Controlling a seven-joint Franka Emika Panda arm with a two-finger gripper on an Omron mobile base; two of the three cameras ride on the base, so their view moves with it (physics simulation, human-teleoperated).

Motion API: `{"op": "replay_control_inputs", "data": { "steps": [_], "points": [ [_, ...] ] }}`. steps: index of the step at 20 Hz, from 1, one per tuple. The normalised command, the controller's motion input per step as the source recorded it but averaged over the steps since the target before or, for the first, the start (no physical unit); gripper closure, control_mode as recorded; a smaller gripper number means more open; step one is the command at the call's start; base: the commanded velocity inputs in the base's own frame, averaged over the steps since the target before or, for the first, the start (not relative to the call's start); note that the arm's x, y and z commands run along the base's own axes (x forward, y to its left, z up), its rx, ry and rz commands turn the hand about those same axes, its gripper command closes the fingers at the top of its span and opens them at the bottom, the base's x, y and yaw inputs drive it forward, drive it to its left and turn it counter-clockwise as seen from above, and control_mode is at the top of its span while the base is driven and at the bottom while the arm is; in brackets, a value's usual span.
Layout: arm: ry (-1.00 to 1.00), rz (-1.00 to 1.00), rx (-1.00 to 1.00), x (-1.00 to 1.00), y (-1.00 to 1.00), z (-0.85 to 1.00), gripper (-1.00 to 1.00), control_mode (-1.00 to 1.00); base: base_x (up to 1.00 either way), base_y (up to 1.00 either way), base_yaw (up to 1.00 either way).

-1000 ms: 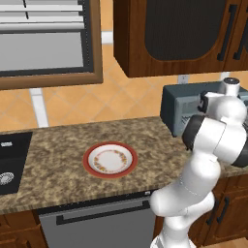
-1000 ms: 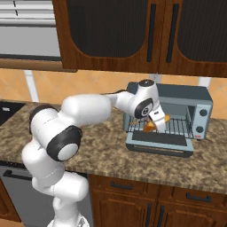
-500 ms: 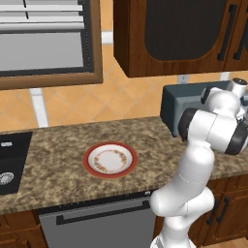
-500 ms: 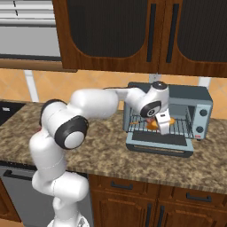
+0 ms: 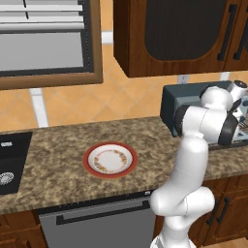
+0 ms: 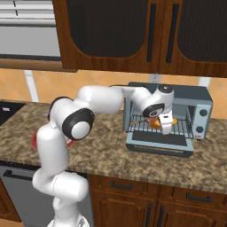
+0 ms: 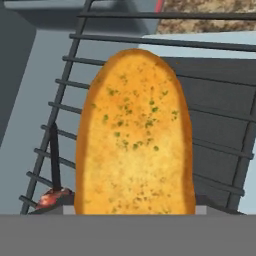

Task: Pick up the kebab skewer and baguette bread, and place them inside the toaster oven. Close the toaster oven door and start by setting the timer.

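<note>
The toaster oven (image 6: 201, 111) stands on the counter with the toaster oven door (image 6: 159, 145) folded down flat in front. My gripper (image 6: 165, 126) reaches into the oven's opening, shut on the baguette bread (image 7: 134, 135), a golden herb-flecked piece that hangs just over the wire rack (image 7: 215, 125). The bread sits between my fingertips in the hand view. A reddish chunk of the kebab skewer (image 7: 52, 196) lies on the rack at the bread's lower left. From the left base view the oven (image 5: 177, 99) shows behind my arm.
A red-rimmed plate (image 5: 110, 160) sits bare on the granite counter (image 5: 58, 160), left of the arm. A black sink (image 5: 7, 167) is at the far left. Dark wood cabinets (image 6: 133, 31) hang above the oven; its control knobs (image 6: 201, 120) are on the right strip.
My arm has stretched further right, and the gripper has carried the baguette bread a little deeper and lower into the oven opening. Plate and oven have stayed put.
</note>
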Motion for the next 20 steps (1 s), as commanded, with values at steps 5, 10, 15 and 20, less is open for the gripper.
{"op": "replay_control_inputs", "data": {
  "steps": [5, 10, 15, 20],
  "points": [
    [0.00, 0.00, 0.01, 0.48, -0.10, -0.16, 1.00, -1.00, 0.00, 0.00, 0.00],
    [0.00, 0.00, 0.00, 0.24, 0.00, -0.33, 1.00, -1.00, 0.00, 0.00, 0.00],
    [0.00, 0.00, 0.00, 0.08, 0.00, -0.29, 1.00, -1.00, 0.00, 0.00, 0.00],
    [0.00, 0.00, 0.00, 0.00, 0.00, -0.06, -1.00, -1.00, 0.00, 0.00, 0.00]
  ]
}}
